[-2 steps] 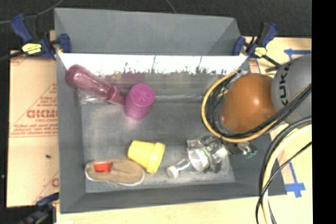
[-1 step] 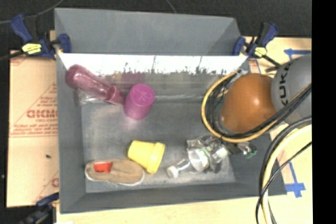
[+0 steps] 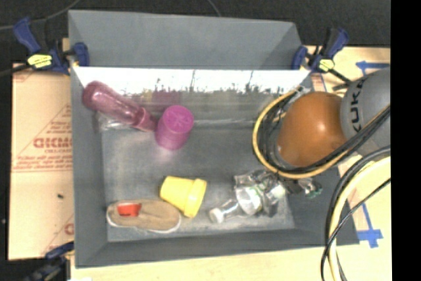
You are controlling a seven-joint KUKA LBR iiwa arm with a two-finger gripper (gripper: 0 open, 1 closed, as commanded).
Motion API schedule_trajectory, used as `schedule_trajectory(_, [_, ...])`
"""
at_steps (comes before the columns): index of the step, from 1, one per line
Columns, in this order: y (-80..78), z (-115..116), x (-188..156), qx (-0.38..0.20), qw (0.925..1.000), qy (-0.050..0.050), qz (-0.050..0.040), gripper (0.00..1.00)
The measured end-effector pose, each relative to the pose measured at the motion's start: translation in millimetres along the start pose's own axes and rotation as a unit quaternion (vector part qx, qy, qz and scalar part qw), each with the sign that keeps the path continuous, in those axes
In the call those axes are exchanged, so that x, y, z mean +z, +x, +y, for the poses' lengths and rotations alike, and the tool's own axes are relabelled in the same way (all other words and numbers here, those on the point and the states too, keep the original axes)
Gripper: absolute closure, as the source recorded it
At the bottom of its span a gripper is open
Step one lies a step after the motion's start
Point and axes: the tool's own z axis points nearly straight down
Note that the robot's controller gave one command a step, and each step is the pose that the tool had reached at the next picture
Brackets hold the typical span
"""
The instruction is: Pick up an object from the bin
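Four loose things lie in the grey bin [image 3: 184,36], all to the left of my gripper [image 3: 253,197] as the camera sees it. I count them from the far left inward.

To the left of my gripper, along the near wall, lies one tan slipper [image 3: 154,219]. One small red piece [image 3: 129,210] sits at its left end.

Up toward the far-left corner, well apart from me, one magenta bottle [image 3: 112,105] lies on its side. It is tilted, with its thick end at the corner and its narrow end pointing at a cup.

There are two cups. The purple cup [image 3: 174,126] stands by the back wall, up and to the left of my gripper. The bottle's narrow end reaches it, but I cannot tell whether they touch.

The yellow cup [image 3: 184,194] lies on its side, just beside the slipper's right end. It is the nearest thing to me, level with my gripper on its left and apart from it.

My gripper is down at the bin floor near the near-right corner, a cluster of glinting metal. I cannot tell whether it is spread or pressed together.

Behind it, up and to the right, sits my orange cover [image 3: 309,128], ringed by cables [image 3: 260,135].
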Motion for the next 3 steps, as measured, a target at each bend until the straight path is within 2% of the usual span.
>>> schedule_trajectory(3, [-0.3,-0.7,-15.2,0.0,1.0,0.001,-0.001,1.0])
